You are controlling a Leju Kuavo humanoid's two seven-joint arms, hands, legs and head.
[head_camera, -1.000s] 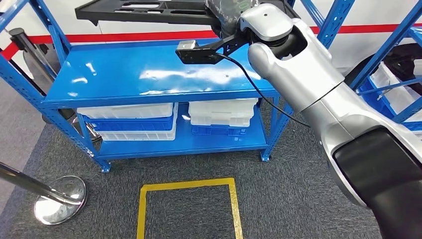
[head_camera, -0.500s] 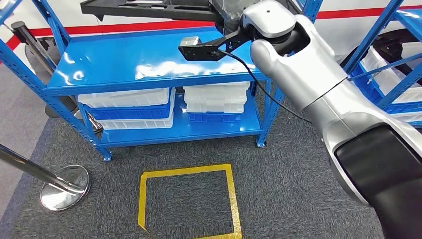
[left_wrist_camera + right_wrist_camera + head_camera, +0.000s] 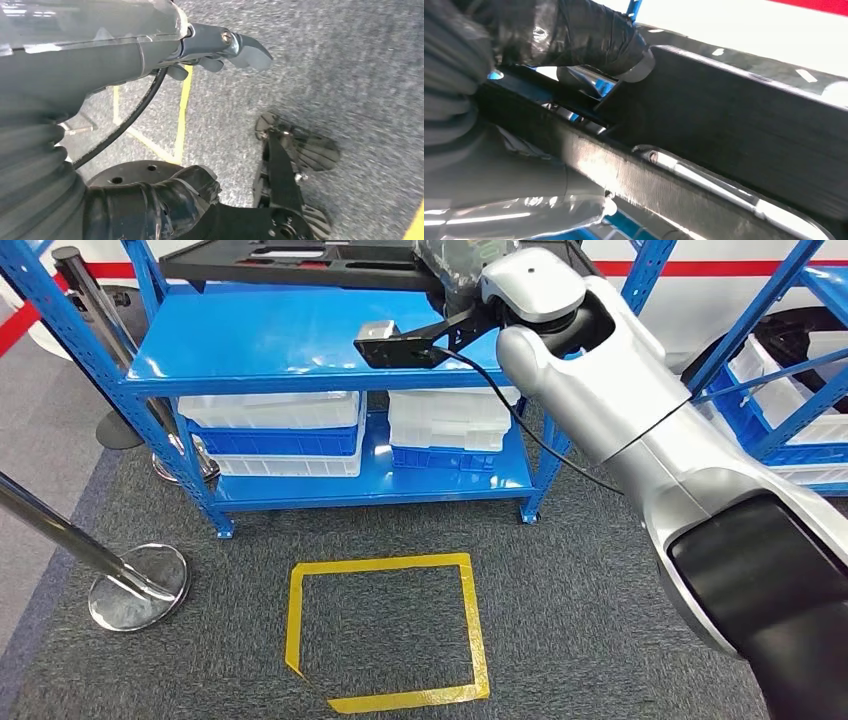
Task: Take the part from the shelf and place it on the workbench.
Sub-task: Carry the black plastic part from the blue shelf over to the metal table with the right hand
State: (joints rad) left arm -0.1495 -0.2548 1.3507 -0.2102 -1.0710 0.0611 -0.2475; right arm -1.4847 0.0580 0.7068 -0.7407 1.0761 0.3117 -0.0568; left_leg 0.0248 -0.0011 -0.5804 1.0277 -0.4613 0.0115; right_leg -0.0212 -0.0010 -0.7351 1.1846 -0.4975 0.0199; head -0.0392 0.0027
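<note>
From my head I count one black part (image 3: 300,262), long and flat, held out above the top board of one blue shelf (image 3: 250,340) by my right hand (image 3: 455,265); white bins (image 3: 270,410) stack on the lower board, contents unseen. At my left wrist, my left hand (image 3: 220,47) hangs over carpet, fingers curled, holding nothing. At my right wrist, my fingers (image 3: 589,35) clamp the part's edge.

Right arm reaches forward, right hand (image 3: 549,45) gripping (thumb wrapped over); left hand (image 3: 220,47) hangs — fingers curled.
</note>
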